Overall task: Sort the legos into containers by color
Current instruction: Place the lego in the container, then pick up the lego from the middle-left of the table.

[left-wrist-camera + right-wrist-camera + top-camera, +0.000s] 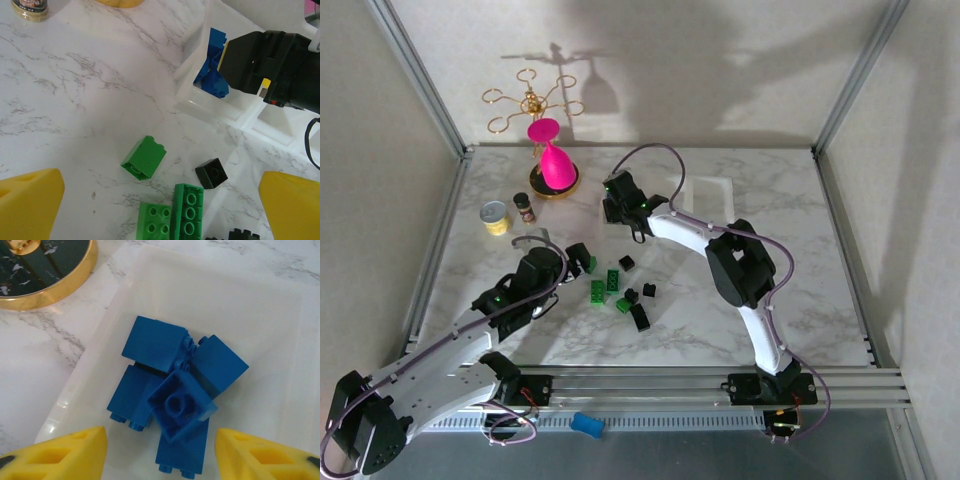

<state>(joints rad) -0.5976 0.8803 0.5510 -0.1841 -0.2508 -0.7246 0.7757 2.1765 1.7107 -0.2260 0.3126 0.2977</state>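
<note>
Several blue legos [175, 395] lie piled in one compartment of the clear whitish tray [260, 315]. My right gripper [160, 452] hangs open just above that pile, touching none of the bricks. In the top view it [620, 205] is at the tray's [710, 190] left end. Green legos [604, 289] and black legos [640, 317] are scattered on the marble in front. My left gripper [161, 200] is open over a tipped green brick [143, 157], a small black brick [211, 173] and two green studded bricks [188, 210]; from above it [578, 258] is at the scatter's left edge.
A pink glass [552, 165] stands on a gold-rimmed base [45, 270] just left of the tray, with a gold rack [530, 100] behind. A yellow tin [495, 217] and a small bottle [524, 207] sit at the left. A lone blue block [587, 424] lies below the rail.
</note>
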